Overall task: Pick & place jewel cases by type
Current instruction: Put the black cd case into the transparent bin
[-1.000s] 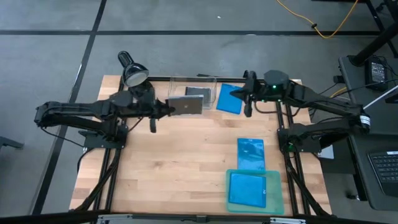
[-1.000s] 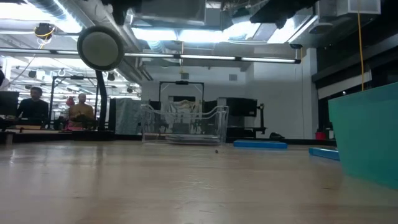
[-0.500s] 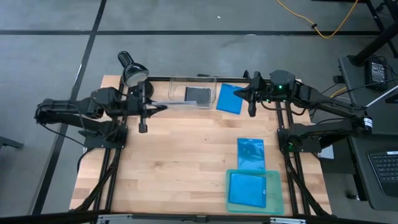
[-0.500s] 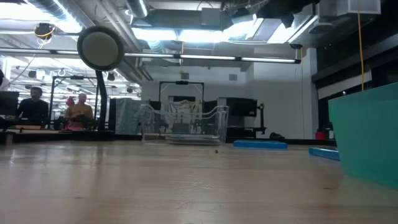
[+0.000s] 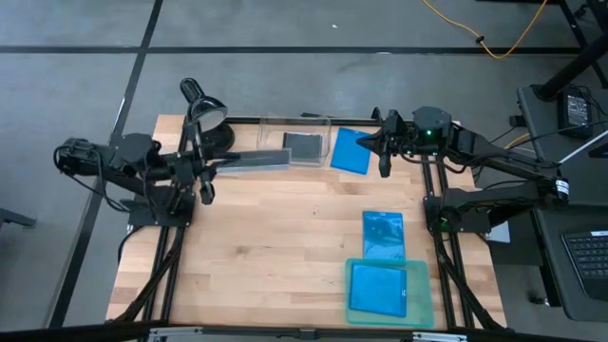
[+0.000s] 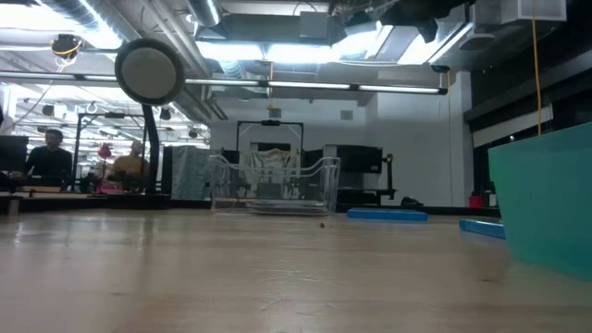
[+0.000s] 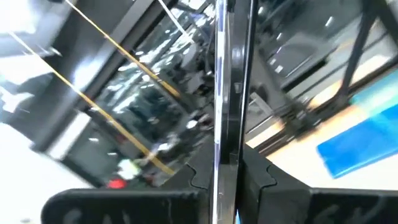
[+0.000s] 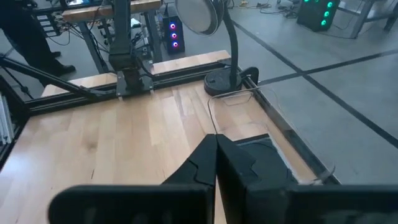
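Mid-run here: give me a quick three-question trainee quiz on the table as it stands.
1. True or false: the teal tray holds a blue jewel case.
2. What does the left pincer grip? A) a grey jewel case B) the lamp C) nothing
3. How many blue cases lie outside the tray?
Key: 1 true; 2 A; 3 two, one beside the clear bin and one just short of the tray.

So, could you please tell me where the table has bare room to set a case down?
The wooden table is bare across its left and middle, from the lamp to the near edge. It is crowded along the far edge by the clear bin, and at the near right by the teal tray.
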{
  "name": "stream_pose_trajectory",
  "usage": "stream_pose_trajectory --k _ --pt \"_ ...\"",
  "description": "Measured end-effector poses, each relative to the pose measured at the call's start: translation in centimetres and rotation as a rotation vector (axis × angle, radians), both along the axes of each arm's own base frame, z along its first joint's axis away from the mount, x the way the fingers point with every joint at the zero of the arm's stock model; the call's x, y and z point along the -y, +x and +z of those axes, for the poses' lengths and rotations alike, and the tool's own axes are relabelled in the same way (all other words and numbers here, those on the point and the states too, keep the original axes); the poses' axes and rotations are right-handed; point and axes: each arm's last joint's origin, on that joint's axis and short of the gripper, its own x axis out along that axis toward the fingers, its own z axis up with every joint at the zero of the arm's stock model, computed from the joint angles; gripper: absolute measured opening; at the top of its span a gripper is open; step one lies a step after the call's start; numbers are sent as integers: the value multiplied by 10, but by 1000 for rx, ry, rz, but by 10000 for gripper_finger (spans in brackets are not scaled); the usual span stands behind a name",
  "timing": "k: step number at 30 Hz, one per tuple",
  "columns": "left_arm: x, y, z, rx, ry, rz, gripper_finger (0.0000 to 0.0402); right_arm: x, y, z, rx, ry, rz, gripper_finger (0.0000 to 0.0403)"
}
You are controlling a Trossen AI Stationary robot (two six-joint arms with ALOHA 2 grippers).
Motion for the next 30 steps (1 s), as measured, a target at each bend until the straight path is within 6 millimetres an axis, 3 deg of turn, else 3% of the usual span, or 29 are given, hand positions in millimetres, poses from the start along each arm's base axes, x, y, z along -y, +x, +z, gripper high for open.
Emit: stream_pose_trajectory --k 7,19,25,30 --pt "9 5 6 -82 306 186 24 0 0 0 4 20 -21 12" --pt "37 40 7 -294 911 411 24 1 0 0 13 61 -48 12" --pt "42 45 4 -289 887 389 24 1 0 0 14 64 -50 12" --pt "42 45 4 -227 715 395 24 1 0 0 11 59 -48 12"
